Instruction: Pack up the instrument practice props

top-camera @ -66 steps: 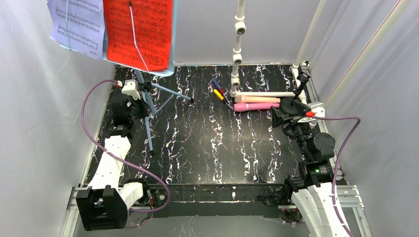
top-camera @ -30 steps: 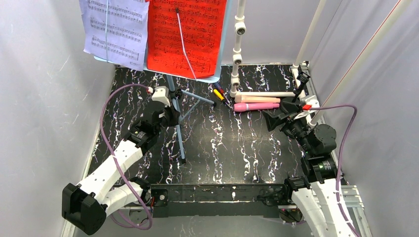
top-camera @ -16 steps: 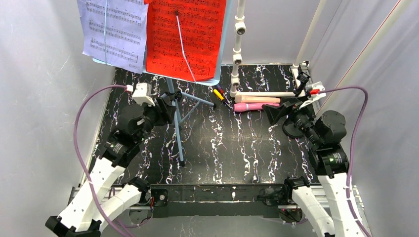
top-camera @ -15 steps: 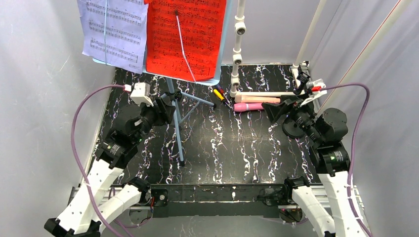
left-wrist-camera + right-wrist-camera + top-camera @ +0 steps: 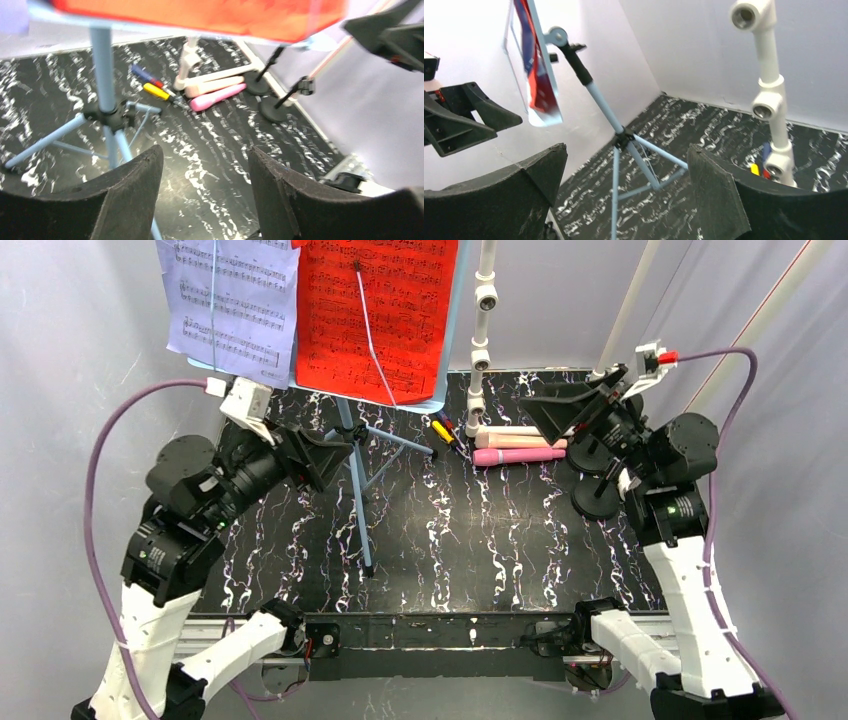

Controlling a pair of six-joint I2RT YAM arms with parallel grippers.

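The pale-blue music rack stands on its tripod (image 5: pixel 355 475) left of centre, with the red page (image 5: pixel 375 315) and the lavender page (image 5: pixel 230 305) on its desk. My left gripper (image 5: pixel 340 458) hangs open just left of the pole (image 5: pixel 100 60), apart from it, jaws empty (image 5: pixel 205 150). The pink microphone (image 5: pixel 518 455) and the beige microphone (image 5: pixel 520 440) lie side by side at the back right. Two black round-based holders (image 5: pixel 597 502) (image 5: pixel 255 89) stand beside them. My right gripper (image 5: pixel 535 412) is raised above the microphones, wide open and empty (image 5: pixel 626 147), facing the tripod hub (image 5: pixel 624 137).
A white PVC pipe frame (image 5: pixel 482 330) rises at the back centre, its foot bar beside the microphones. Blue and yellow markers (image 5: pixel 443 430) lie at its base. Grey fabric walls close in on the left, back and right of the black marbled table (image 5: pixel 450 540).
My left gripper has opened off the rack's pole and drawn back to the left and up. The right arm has lifted up and back. The rack stays standing where it was set.
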